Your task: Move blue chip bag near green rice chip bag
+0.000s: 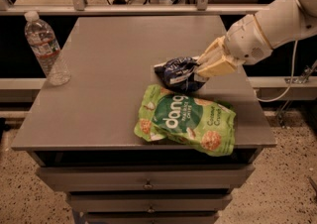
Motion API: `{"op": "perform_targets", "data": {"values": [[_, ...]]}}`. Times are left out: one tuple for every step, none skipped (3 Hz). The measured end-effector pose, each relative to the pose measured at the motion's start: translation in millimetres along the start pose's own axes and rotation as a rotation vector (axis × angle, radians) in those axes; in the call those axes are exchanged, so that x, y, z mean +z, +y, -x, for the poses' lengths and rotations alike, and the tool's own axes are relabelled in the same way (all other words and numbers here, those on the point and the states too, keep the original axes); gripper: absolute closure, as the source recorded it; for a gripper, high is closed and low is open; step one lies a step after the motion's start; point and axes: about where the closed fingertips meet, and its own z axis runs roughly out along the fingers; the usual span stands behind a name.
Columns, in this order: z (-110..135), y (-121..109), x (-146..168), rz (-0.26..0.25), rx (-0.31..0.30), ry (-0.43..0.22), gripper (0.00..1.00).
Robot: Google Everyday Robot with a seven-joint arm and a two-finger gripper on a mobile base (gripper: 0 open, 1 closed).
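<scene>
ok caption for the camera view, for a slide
End effector releases the blue chip bag beside the green rice chip bag on a grey cabinet; water bottle at left.

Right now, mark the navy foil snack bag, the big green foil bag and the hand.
navy bag (177, 73): camera view, its middle.
green bag (179, 115): camera view, white lettering.
hand (199, 67): camera view, between fingertips releasing the navy bag.
</scene>
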Motion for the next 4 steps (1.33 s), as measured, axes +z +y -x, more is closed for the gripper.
{"op": "perform_targets", "data": {"values": [[-23.7,5.0,2.4,0.015,-0.036,0.004,0.38],[-42.2,3.7,-3.0,-0.014,-0.042,0.030,0.15],[-53.4,-5.8,-8.9,-0.058,-0.039,0.062,0.00],[-64.2,-21.8,-20.4,-0.131,-0.024,0.101,0.00]]}}
